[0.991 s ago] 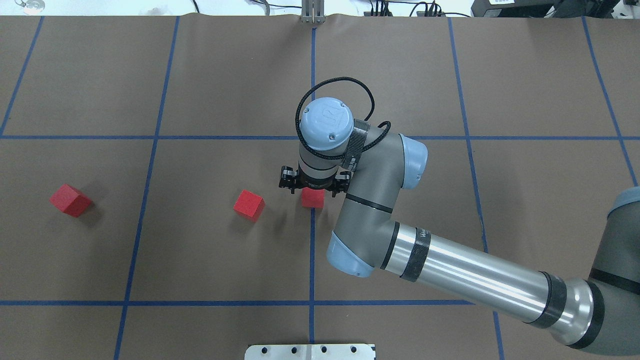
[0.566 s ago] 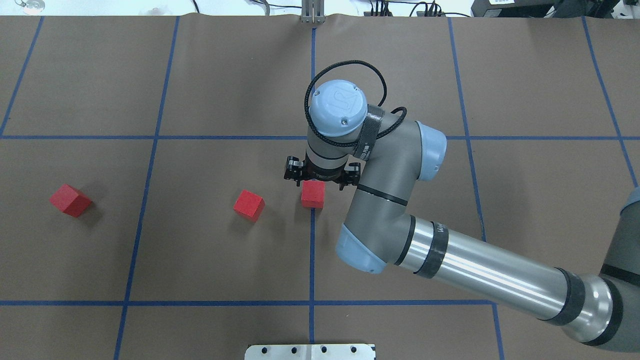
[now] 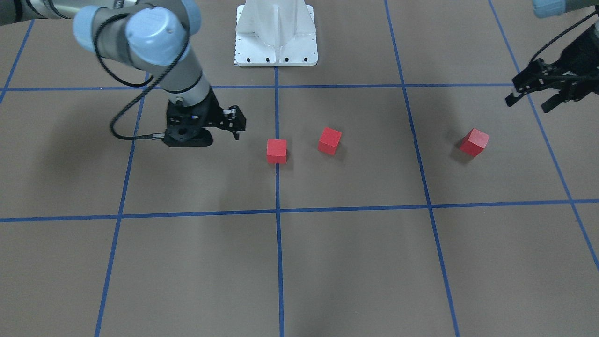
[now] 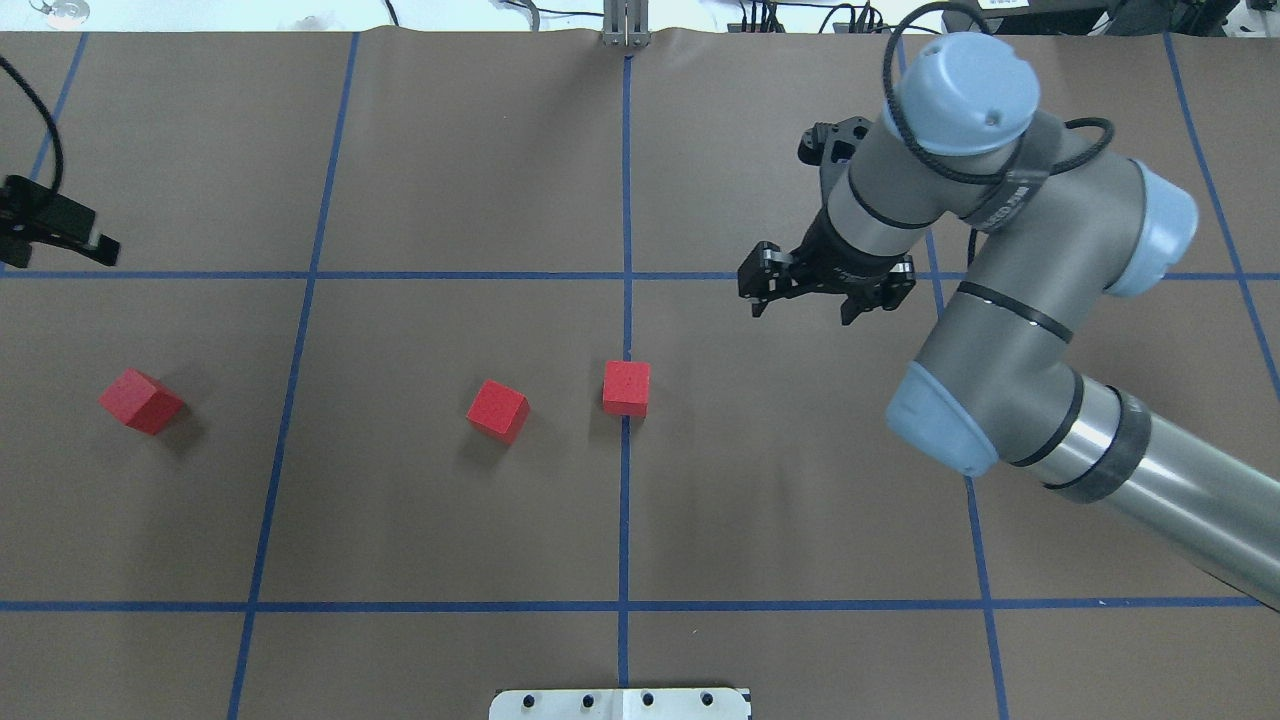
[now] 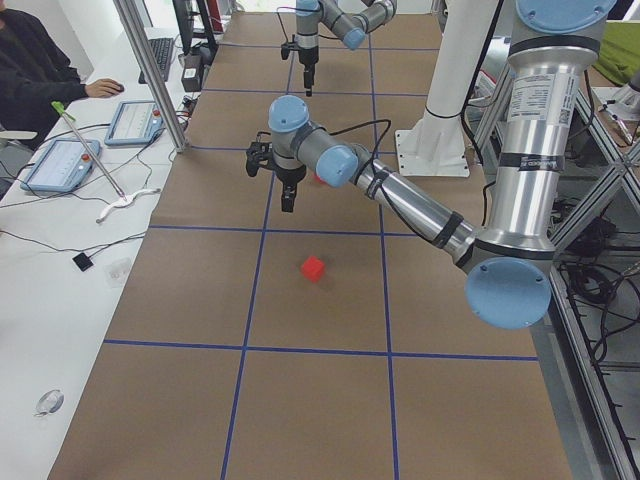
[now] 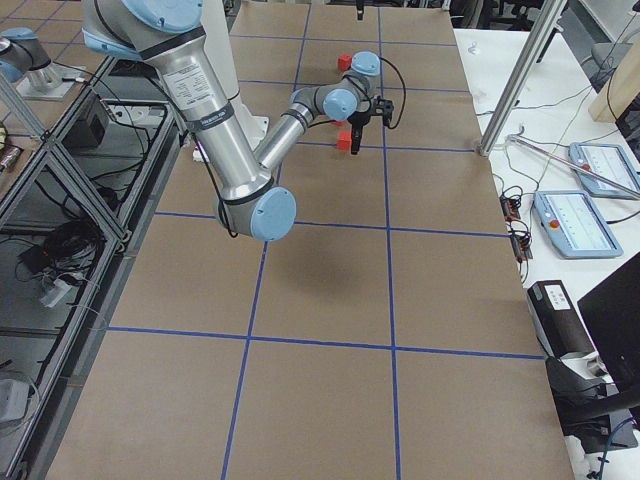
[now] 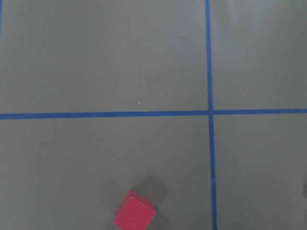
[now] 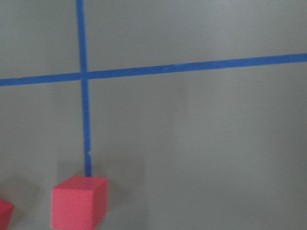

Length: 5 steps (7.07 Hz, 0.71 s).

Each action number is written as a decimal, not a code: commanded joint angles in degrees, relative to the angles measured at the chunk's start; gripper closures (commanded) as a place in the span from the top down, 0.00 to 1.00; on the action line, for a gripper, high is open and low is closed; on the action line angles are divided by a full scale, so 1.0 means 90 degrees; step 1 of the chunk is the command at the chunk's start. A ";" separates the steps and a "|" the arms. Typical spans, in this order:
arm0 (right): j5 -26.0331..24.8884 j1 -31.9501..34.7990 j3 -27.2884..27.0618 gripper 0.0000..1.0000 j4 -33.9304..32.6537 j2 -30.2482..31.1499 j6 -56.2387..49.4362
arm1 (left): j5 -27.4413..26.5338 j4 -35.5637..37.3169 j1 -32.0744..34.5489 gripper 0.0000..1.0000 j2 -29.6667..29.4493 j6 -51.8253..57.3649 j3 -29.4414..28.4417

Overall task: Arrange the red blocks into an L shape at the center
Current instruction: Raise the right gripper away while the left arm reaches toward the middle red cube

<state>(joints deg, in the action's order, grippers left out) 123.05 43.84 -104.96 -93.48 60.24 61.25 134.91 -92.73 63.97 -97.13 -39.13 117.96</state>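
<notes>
Three red blocks lie apart on the brown table. One red block point(image 4: 627, 388) point(image 3: 276, 151) sits on the middle blue line at the center point(image 4: 624, 470). A second block point(image 4: 498, 410) point(image 3: 329, 140) lies tilted just to its left in the overhead view. The third point(image 4: 142, 401) point(image 3: 474, 142) is far off on my left side and shows in the left wrist view point(image 7: 135, 217). My right gripper point(image 4: 802, 312) hangs open and empty, up and to the right of the center block. My left gripper point(image 3: 529, 104) is open and empty above the table's left part.
The blue tape grid point(image 4: 310, 275) divides the table. My white base plate point(image 4: 620, 703) point(image 3: 276, 42) sits at the near middle edge. The right arm's elbow point(image 4: 1010, 340) spans the right half. A person point(image 5: 40, 70) sits at a side desk with tablets.
My right gripper has let go of the center block, risen and swung to the right and farther away. The block stays on the middle line. My left gripper has entered the overhead view's left edge.
</notes>
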 commanded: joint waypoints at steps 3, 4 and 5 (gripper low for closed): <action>0.0136 0.0646 -0.0184 1.00 0.0045 0.0961 -0.1197 | -0.1425 0.0079 -0.2653 1.00 -0.1547 -0.1345 -0.0689; 0.0136 0.0656 -0.0184 1.00 0.0045 0.1021 -0.1268 | -0.1609 0.0079 -0.2858 1.00 -0.1996 -0.1345 -0.1255; 0.0136 0.0657 -0.0165 1.00 0.0045 0.1021 -0.1268 | -0.1824 0.0079 -0.3073 1.00 -0.2213 -0.1355 -0.1590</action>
<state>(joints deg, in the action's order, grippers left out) 124.27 49.58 -106.57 -93.11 69.03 50.43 120.58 -92.02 38.88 -113.78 -51.02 108.04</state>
